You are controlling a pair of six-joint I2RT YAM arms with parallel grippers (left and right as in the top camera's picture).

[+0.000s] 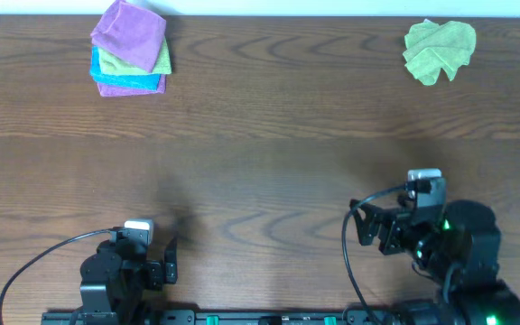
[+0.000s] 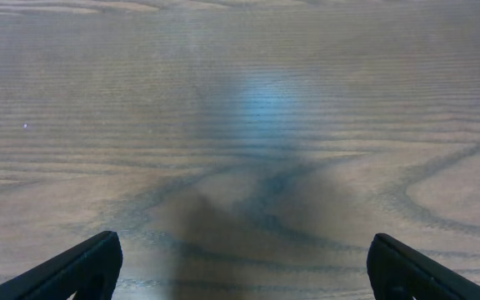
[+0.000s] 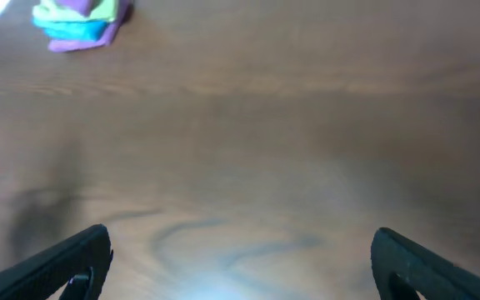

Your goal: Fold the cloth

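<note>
The lilac cloth [image 1: 130, 30] lies folded on top of a small stack at the table's far left; in the right wrist view a bit of it [image 3: 79, 7] shows at the top edge. My left gripper [image 1: 171, 260] rests near the front edge, far from the cloth. Its jaws are wide open over bare wood [image 2: 244, 268]. My right gripper [image 1: 369, 227] sits at the front right, also open with nothing between its fingers [image 3: 240, 263].
Under the lilac cloth lie a lime-green cloth [image 1: 143, 61], a blue one [image 1: 126, 80] and a magenta-purple one [image 1: 116, 89]. A crumpled lime-green cloth [image 1: 438, 51] lies at the far right. The dark wooden table [image 1: 269, 153] ends just behind both.
</note>
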